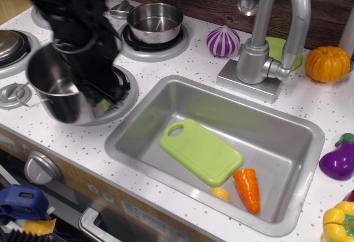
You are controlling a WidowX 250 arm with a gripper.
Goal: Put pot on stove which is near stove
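Note:
The large shiny steel pot [58, 95] hangs tilted and motion-blurred at the left, over the left part of the front burner ring [126, 93] of the white speckled stove [94, 137]. Its wire handle points left, toward a grey knob [11, 93]. My black gripper [87, 84] comes down from the upper left and is shut on the pot's right rim. The arm hides most of the burner's black coil. I cannot tell whether the pot touches the stove.
A smaller steel pot [155, 21] sits on the back burner. The steel sink [287, 125] to the right holds a green cutting board [200, 150] and a carrot [247, 189]. A faucet [271, 37], purple onion [223, 41], pumpkin [327, 63] and eggplant [338, 159] stand around it.

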